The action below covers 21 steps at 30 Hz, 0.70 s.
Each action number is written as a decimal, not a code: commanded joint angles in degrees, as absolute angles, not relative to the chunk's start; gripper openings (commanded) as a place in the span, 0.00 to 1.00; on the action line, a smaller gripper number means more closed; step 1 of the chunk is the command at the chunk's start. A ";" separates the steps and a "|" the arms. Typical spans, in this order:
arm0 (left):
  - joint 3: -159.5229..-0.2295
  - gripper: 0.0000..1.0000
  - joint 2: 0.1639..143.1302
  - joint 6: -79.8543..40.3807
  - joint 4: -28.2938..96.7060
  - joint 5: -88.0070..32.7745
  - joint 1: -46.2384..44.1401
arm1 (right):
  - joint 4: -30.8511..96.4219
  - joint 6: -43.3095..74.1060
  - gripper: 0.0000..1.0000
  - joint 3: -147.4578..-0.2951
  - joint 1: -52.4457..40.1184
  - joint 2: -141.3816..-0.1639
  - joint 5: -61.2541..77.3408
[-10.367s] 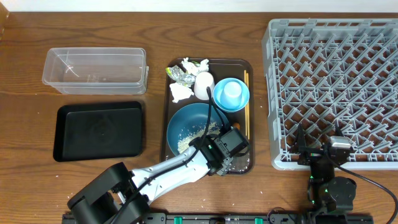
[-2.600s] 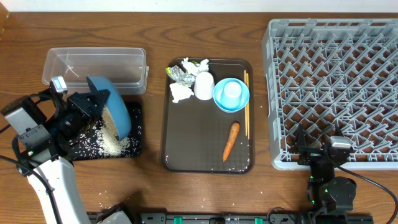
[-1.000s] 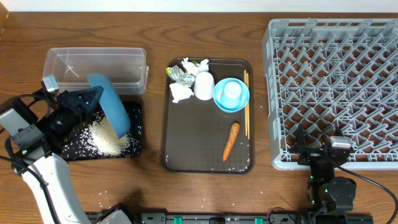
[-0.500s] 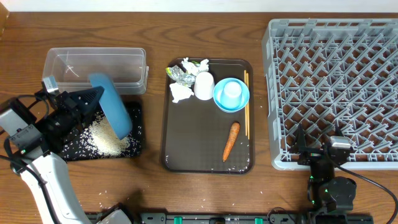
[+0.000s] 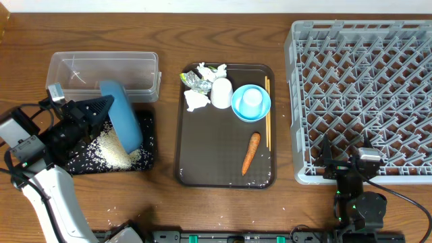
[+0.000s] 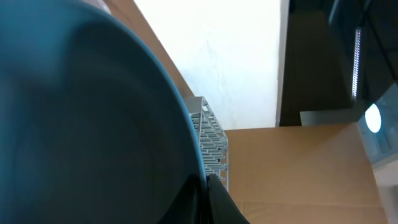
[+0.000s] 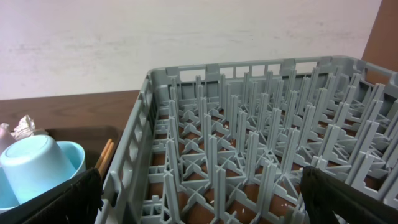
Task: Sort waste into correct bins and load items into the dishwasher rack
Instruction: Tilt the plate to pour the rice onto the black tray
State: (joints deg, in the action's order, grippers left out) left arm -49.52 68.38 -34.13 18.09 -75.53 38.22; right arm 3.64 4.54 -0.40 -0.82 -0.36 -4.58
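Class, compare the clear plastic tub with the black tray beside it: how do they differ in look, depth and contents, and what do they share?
The clear tub is see-through; the black tray is opaque. The clear tub has tall walls; the black tray is shallow. The black tray holds a heap of white rice under the tilted blue dish; the clear tub shows nothing inside. Both are rectangular, with similar footprints.

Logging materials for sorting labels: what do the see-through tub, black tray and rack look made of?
The tub: clear glossy plastic, it seems; the table shows through its walls. The black tray: matte, probably plastic, though painted metal would look alike. The rack: matte grey moulded plastic, judging by its thin pegged lattice.
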 commanded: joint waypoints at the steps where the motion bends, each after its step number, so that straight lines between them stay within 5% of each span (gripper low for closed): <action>1: -50.85 0.06 68.29 -30.85 15.03 -80.18 38.46 | 3.86 4.43 0.99 -0.32 -0.03 -0.34 -5.15; 21: -50.87 0.06 63.09 -31.18 19.20 -77.03 35.53 | 3.86 4.43 0.99 -0.32 -0.03 -0.34 -5.15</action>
